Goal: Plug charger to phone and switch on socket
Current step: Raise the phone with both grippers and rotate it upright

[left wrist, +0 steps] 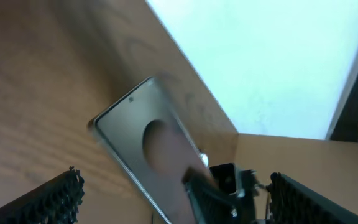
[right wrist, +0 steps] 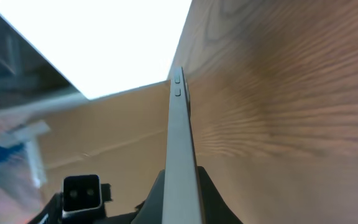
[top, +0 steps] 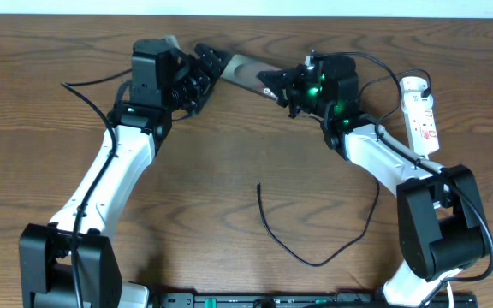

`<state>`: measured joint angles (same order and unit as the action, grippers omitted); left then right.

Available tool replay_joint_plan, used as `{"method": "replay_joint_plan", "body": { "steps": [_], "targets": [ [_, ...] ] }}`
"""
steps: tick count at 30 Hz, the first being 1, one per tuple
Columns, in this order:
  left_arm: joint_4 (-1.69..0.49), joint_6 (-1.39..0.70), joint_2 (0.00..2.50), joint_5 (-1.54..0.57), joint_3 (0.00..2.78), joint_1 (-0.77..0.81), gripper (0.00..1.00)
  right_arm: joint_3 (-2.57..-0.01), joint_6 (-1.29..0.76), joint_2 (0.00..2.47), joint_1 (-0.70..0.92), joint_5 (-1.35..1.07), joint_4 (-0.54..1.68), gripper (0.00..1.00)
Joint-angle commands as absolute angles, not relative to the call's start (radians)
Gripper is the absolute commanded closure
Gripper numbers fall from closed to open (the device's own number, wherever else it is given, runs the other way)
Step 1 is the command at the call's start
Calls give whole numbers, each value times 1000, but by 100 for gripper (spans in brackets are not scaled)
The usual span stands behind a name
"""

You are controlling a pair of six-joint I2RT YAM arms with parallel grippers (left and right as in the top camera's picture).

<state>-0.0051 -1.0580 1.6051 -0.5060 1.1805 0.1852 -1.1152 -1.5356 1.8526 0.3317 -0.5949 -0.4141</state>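
- Overhead: the right end effector [top: 274, 85] is clamped on one end of the phone [top: 245, 73] near the counter's [top: 229, 154] far edge. The left end effector [top: 210, 65] is just beside the other end. The charger [top: 315, 263] is plugged into the socket, its cable's free end loose mid-counter.
- Left wrist: its fingers [left wrist: 51, 200] stand wide apart, holding nothing.
- Right wrist: the phone sits edge-on in the grip. The step in hand looks like steadying the phone; next, the left arm likely needs to grip the phone's other end.

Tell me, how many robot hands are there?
2. The left hand is open beside one end of the phone. The right hand is pinching the phone's other end. No other hands seem to be hidden.
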Motion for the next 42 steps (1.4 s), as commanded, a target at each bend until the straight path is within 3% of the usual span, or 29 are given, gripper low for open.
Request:
{"method": "replay_joint_plan", "body": {
  "steps": [1, 10, 18, 26, 35, 39, 42],
  "targets": [
    [38, -996, 1588, -484, 1195, 186, 7, -1124, -1700, 1852, 331, -625, -447, 99],
    [200, -1058, 1588, -459, 1071, 186, 7, -1124, -1761, 1852, 355, -643, -595, 99],
    [555, -1204, 1588, -466, 891, 186, 6, -1124, -1728, 1852, 373, -681, -604, 99],
    [566, -1343, 1588, -466, 886, 179, 7, -1124, -1628, 1852, 402, -734, -606, 99],
    [571, -1416, 1588, -470, 886, 162, 25, -1124, -1528, 1852, 454, -759, -599, 99],
    [570, -1418, 1588, -470, 886, 162, 40, -1124, -1521, 1852, 461, -759, -596, 99],
    [570, -1420, 1588, -470, 886, 162, 42, -1124, -1522, 1852, 461, -759, -590, 99]
  ]
}}
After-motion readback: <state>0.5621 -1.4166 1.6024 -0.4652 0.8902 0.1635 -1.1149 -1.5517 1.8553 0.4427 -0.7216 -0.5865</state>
